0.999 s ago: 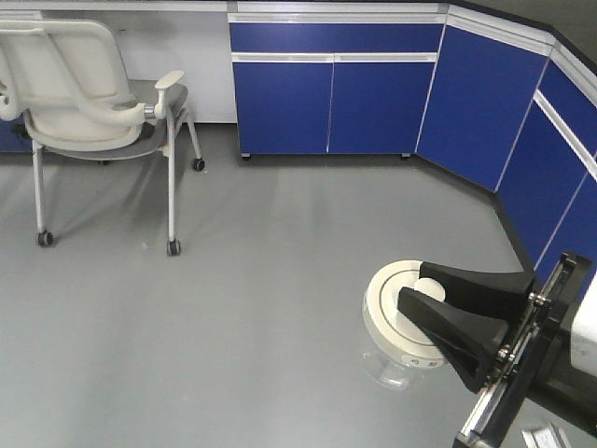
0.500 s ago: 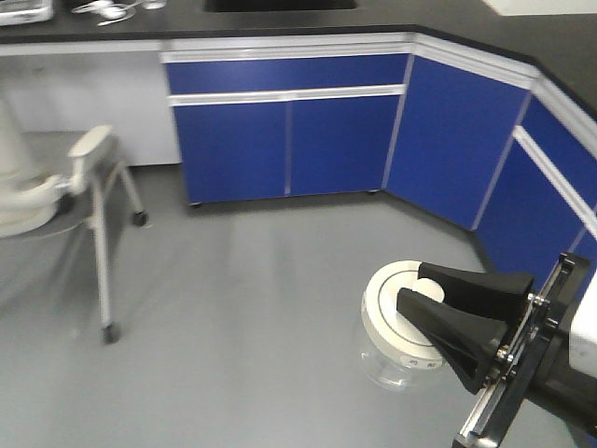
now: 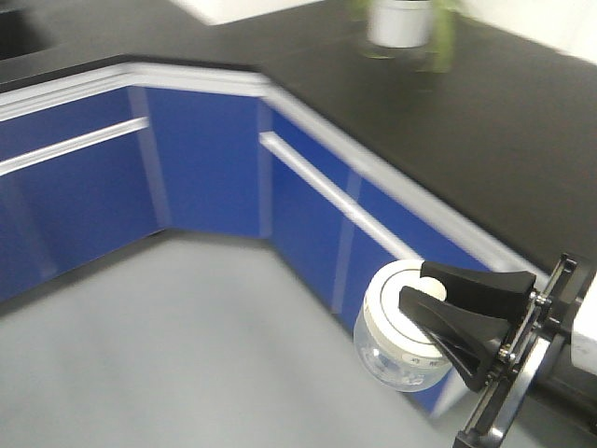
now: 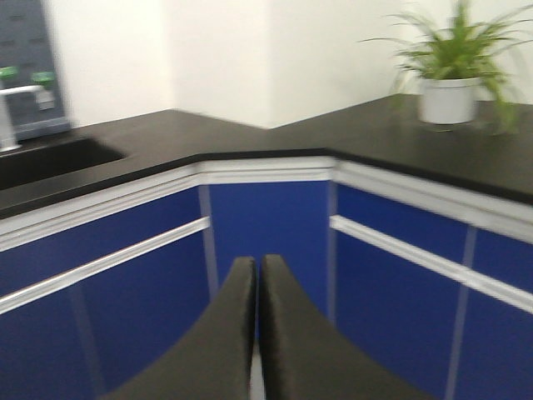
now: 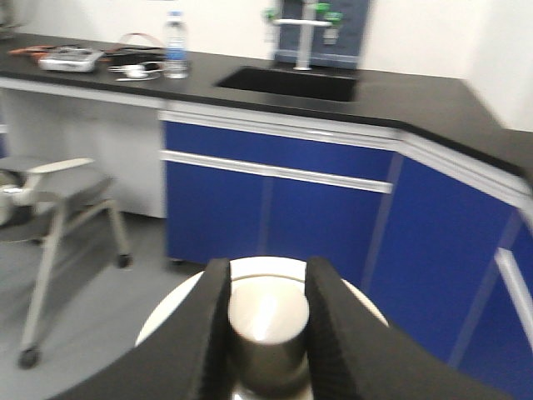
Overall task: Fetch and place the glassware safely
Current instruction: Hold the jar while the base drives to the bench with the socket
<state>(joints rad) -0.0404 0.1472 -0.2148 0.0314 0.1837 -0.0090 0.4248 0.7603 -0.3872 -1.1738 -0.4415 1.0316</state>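
Observation:
The glassware (image 3: 396,350), a squat clear jar with a cream-white lid, hangs in the air beside the blue cabinets in the front view. My right gripper (image 3: 424,285) is shut on the lid's central knob (image 5: 266,321), one black finger on each side. In the right wrist view the lid (image 5: 258,271) shows behind the fingers. My left gripper (image 4: 257,271) is shut with nothing between its fingers, pointing at the blue cabinet corner.
A black countertop (image 3: 466,121) over blue cabinets (image 3: 308,224) runs round a corner, with a potted plant (image 3: 401,23) on it. The right wrist view shows a sink (image 5: 287,83) with a tap, a water bottle (image 5: 173,46) and a white chair (image 5: 50,200). Grey floor (image 3: 187,355) lies below.
The view has swung right: the chair has left the front view, and the cabinet corner, countertop and plant came in. The jar stays in my right gripper's hold.

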